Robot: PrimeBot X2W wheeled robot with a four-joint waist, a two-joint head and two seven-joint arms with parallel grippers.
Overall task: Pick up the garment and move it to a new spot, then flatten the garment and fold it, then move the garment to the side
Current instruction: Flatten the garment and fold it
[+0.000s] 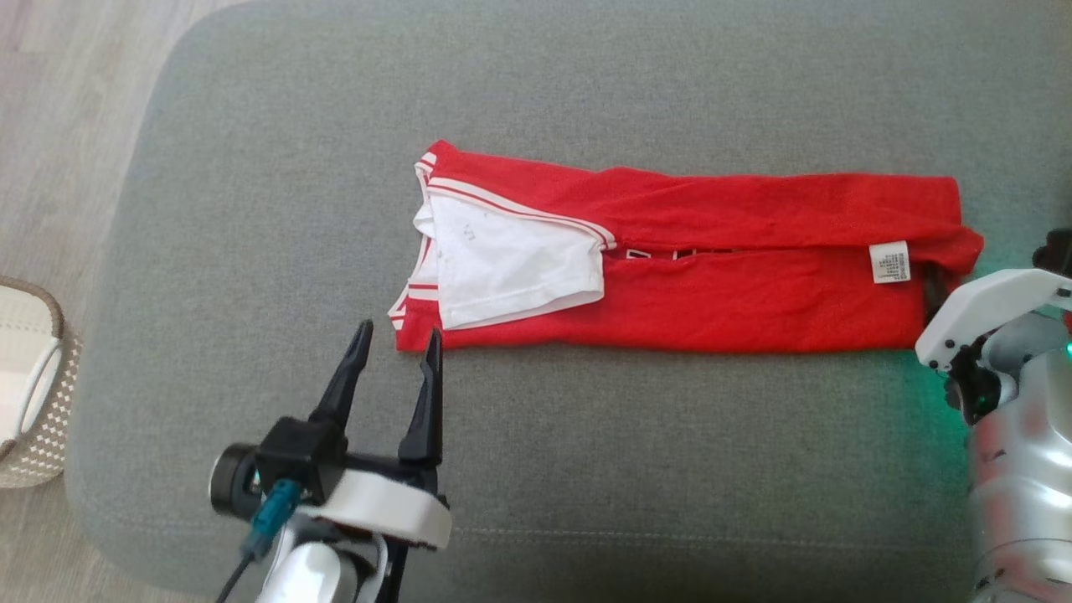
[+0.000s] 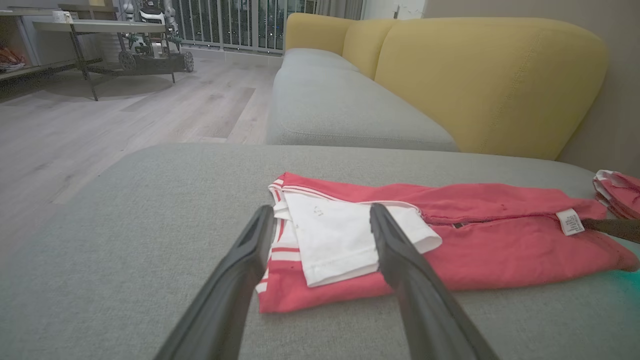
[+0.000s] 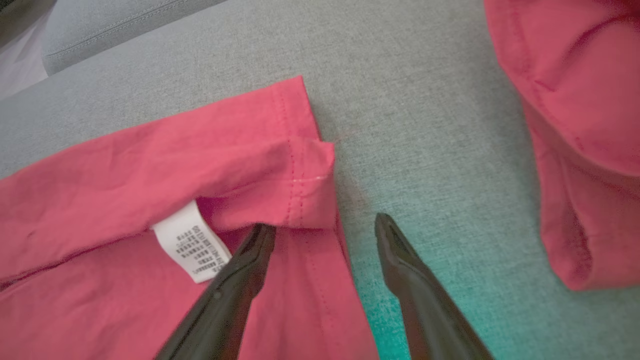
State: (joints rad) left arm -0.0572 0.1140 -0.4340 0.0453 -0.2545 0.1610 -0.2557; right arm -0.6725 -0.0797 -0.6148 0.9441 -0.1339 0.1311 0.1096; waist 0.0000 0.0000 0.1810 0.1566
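Sitting on the pale wooden floor [image 1: 50, 126] at the far left is a woven wicker basket with a white lining [image 1: 33, 419], just beside the broad grey fabric seat cushion [image 1: 586, 461]. On the near-left part of that cushion hovers the left hand [image 1: 399, 331], its two long dark fingers spread apart and gripping nothing. Their tips appear right at the near-left corner of the garment; they are well above the cloth and do not touch it.

The red cotton garment with white striped trim [image 1: 712, 251] lies in the middle of the cushion, folded into a long, flat strip running left to right. A white sleeve-like panel [image 1: 511, 260] is folded over its left end. Two red flaps meet along a seam down the middle of the strip, and a small white care label [image 1: 889, 261] lies near the right end.

At that right end is the right hand [image 3: 324, 222], fingers wide apart and empty. One finger rests over the red cloth just beside the label, and the other is over bare grey cushion past the garment's edge. Farther right, apart from the strip, lies another bunched piece of red cloth [image 3: 590, 100].
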